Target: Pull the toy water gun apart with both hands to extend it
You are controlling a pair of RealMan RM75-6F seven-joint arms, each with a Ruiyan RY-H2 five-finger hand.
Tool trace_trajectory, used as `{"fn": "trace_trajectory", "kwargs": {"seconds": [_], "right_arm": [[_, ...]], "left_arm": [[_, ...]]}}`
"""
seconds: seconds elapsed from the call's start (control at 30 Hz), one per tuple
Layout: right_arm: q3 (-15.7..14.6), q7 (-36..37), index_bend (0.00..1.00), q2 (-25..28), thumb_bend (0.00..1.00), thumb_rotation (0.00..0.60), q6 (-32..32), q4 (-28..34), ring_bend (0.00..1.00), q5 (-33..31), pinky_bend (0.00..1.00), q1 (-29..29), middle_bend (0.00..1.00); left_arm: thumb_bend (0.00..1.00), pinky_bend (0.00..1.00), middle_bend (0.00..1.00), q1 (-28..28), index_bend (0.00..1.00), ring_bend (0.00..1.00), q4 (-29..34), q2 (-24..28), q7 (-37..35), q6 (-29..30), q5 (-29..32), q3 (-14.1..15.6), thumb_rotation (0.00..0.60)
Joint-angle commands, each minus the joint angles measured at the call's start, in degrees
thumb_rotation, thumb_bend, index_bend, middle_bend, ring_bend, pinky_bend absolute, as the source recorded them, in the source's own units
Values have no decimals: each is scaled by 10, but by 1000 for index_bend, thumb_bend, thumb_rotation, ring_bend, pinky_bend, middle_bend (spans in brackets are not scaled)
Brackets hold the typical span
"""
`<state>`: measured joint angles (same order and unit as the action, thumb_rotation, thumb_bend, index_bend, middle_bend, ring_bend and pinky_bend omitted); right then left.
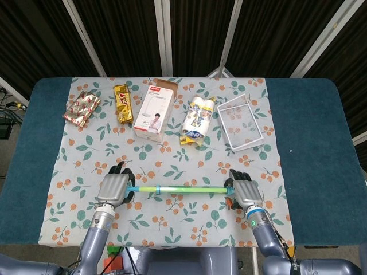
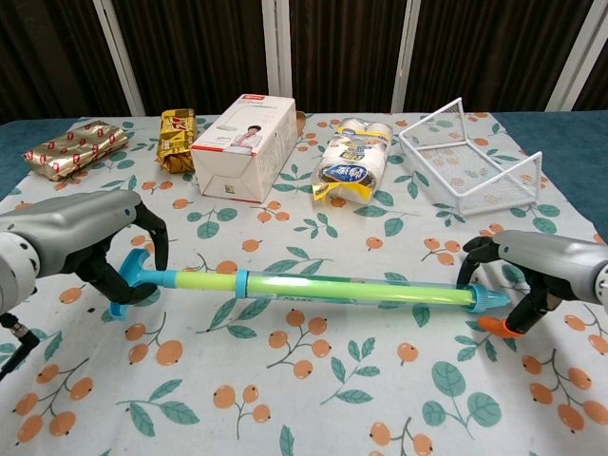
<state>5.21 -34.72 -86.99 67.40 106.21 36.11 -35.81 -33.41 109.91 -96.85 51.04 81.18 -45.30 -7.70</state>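
Observation:
The toy water gun is a long green see-through tube with a blue handle at its left end and a blue cap at its right end. It lies crosswise over the flowered cloth, near the front of the table, and shows as a thin bar in the head view. My left hand grips the blue handle, its fingers curled over it. My right hand holds the blue cap between curled fingers.
Along the back of the cloth stand a gold-wrapped parcel, a gold packet, a white box, a pack of tissue rolls and a white wire basket. Blue table cover flanks the cloth.

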Motion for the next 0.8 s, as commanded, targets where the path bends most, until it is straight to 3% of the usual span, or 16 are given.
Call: {"fn": "trace_trajectory", "kwargs": {"seconds": [0.03, 0.4, 0.8], "right_arm": [[1, 3, 392, -6, 418, 600, 4, -8, 0, 3, 0, 1, 45], [5, 3, 543, -15, 417, 600, 14, -19, 0, 11, 0, 3, 101], [12, 1, 574, 3, 417, 600, 21, -6, 0, 12, 0, 6, 105]], "left_arm": [[520, 132, 267, 0, 587, 62, -1, -1, -1, 0, 0, 2, 600], [521, 131, 266, -1, 586, 62, -2, 1, -4, 0, 0, 4, 600], [521, 131, 266, 2, 586, 62, 11, 11, -9, 1, -6, 11, 600]]}}
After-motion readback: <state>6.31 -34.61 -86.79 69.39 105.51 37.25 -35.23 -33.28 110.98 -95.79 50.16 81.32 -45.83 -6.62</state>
